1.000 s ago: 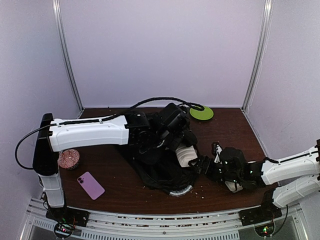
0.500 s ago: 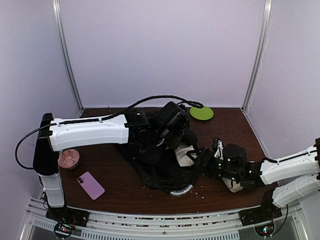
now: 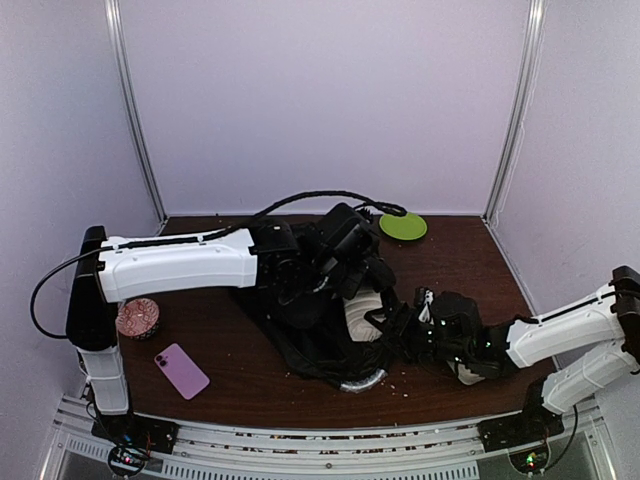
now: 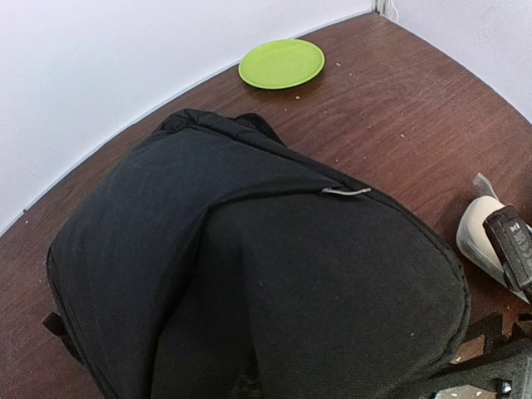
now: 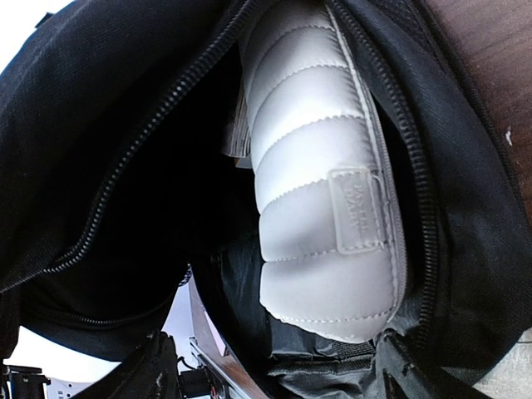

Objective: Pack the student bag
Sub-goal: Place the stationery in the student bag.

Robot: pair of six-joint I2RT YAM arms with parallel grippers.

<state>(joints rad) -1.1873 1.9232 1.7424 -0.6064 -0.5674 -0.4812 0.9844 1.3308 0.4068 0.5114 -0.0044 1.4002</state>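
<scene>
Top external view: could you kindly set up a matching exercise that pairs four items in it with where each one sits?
Items
1. round green plate
2. flat purple phone
3. white quilted pouch
4. round pink patterned object

Places
A. next to the left arm's base
B. in the open mouth of the large black fabric backpack
C. at the far edge of the table
D. nearest the front edge, left side

Pairs: 1-C, 2-D, 3-B, 4-A

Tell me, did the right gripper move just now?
Yes. The right gripper slid left, toward the student bag, away from the table's right edge.
</scene>
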